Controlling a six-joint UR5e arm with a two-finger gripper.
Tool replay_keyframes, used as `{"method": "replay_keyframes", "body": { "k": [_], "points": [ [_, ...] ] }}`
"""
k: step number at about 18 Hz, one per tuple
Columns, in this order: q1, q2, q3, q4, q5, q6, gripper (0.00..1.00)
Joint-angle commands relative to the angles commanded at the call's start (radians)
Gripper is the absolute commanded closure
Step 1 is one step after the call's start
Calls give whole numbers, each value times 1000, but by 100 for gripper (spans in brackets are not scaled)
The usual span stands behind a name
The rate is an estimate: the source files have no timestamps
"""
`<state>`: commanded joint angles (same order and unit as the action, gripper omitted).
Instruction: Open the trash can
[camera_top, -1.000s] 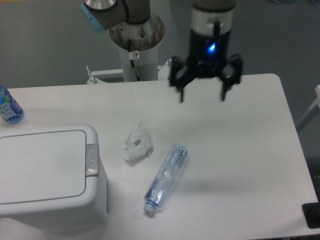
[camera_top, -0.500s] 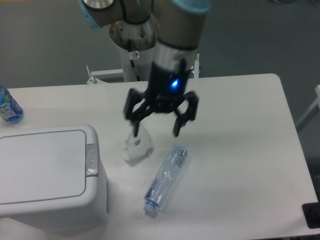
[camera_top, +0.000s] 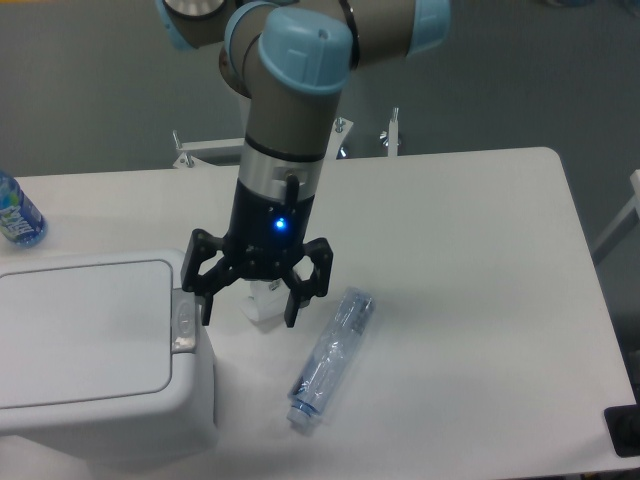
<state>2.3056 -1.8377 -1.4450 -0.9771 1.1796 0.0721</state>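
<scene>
The step in hand looks like lining up on the grey push-latch (camera_top: 183, 320), so one fingertip should come down squarely on it, not on the lid (camera_top: 85, 330). The gripper (camera_top: 250, 310) hangs with jaws spread and empty, just right of the white trash can (camera_top: 110, 400) at the table's (camera_top: 480, 250) near-left; its left finger hovers beside the latch, contact unclear.

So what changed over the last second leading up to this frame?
The gripper swept from the table's far right side toward the camera and left, ending open beside the grey latch of the trash can, holding nothing. The lid is still shut; the crumpled wrapper and both bottles haven't moved.
</scene>
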Motion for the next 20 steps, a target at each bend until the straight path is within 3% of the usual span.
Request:
{"method": "replay_keyframes", "body": {
  "k": [20],
  "points": [
    [-20,-20,-2,2,0,0,0]
  ]
}}
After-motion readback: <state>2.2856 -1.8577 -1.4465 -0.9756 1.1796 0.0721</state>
